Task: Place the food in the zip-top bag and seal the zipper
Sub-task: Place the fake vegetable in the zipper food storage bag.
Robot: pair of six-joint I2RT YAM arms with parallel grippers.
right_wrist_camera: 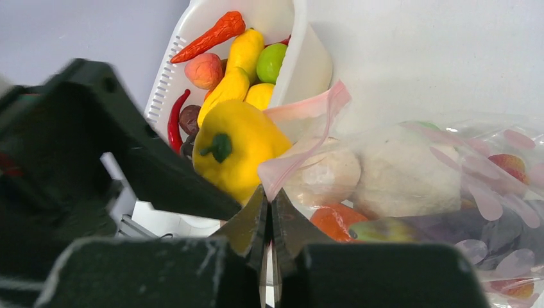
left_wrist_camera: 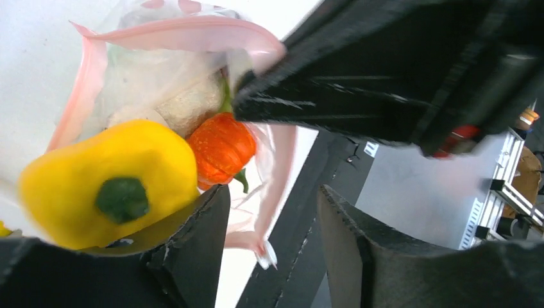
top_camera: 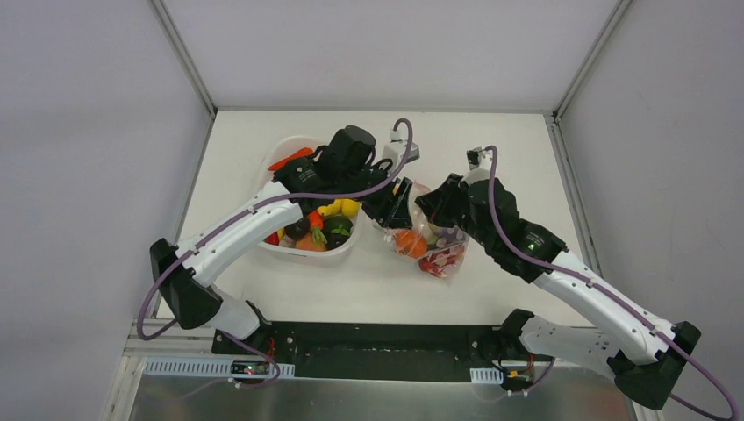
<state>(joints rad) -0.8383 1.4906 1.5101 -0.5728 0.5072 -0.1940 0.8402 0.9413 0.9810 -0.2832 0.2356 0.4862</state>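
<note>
Grips the zip-top bag (right_wrist_camera: 410, 173) by its pink zipper (right_wrist_camera: 308, 122) with the right claw (right_wrist_camera: 269, 192), fingers pressed together on the strip, mouth gaping just above them. Holds the left claw (left_wrist_camera: 272, 192) at that mouth with fingers apart and nothing between them. Finds a yellow pepper (left_wrist_camera: 109, 186) lying against the outer side of one left finger (partly within the mouth). Shows an orange pumpkin (left_wrist_camera: 221, 147) inside the bag just beyond the left claw, and more food (right_wrist_camera: 247, 51) in the white tub (right_wrist_camera: 308, 58) on the bench (right_wrist_camera: 436, 58), past the pepper from the right claw.
</note>
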